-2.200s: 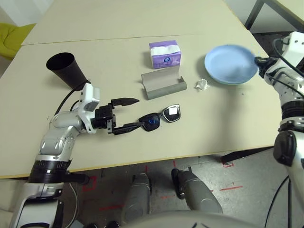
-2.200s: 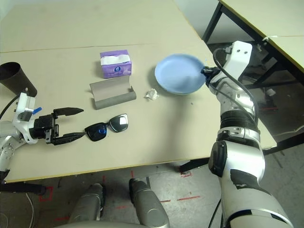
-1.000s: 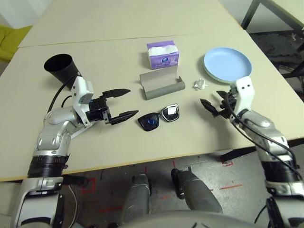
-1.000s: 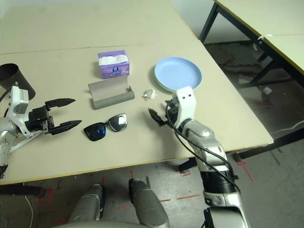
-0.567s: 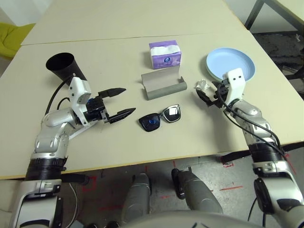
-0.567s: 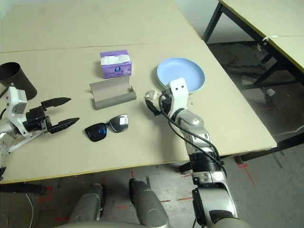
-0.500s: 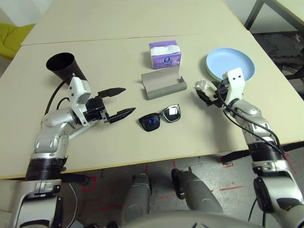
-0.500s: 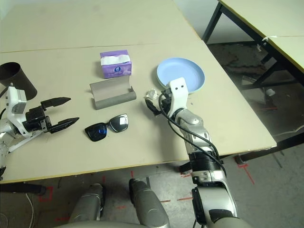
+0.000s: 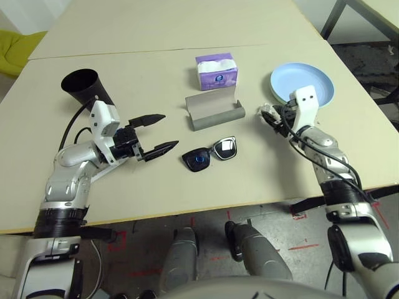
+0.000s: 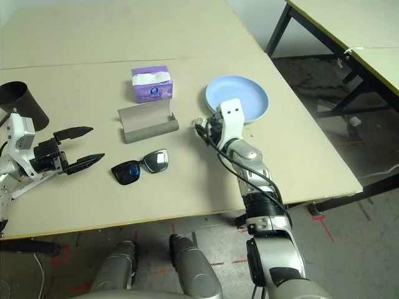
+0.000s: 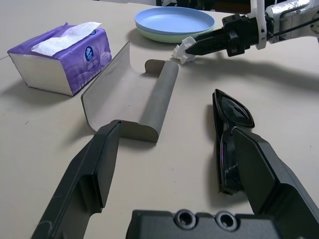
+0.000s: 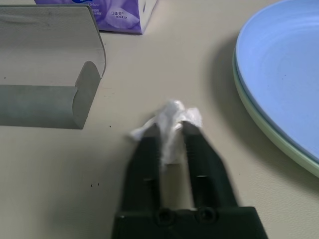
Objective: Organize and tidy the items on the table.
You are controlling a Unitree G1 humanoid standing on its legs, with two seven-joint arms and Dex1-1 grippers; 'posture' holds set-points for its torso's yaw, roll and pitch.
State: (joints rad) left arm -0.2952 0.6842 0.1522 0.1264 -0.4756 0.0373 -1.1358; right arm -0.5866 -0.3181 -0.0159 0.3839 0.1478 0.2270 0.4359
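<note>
The small crumpled paper wad point(image 12: 172, 117) lies on the table point(image 9: 249, 180) just left of the blue plate point(image 9: 312, 84), which is stacked on the green plate point(image 11: 164, 37). My right gripper point(image 9: 269, 117) is shut on the wad, pinching it between both fingers. The grey glasses case point(image 9: 214, 112) lies open mid-table, with the purple tissue pack point(image 9: 216, 70) behind it and the black sunglasses point(image 9: 210, 154) in front. The black cup point(image 9: 86, 90) stands far left. My left gripper point(image 9: 169, 131) hovers open and empty, left of the sunglasses.
A seam point(image 9: 124, 53) runs across the tabletop behind the tissue pack. Black legs of another table point(image 10: 280, 28) stand beyond the right edge. A yellow-green object point(image 9: 15, 47) sits past the far left edge. Bare tabletop lies along the front edge.
My right gripper has moved down and left onto the paper wad and shut on it. The left arm has drawn back a little to the left, away from the sunglasses.
</note>
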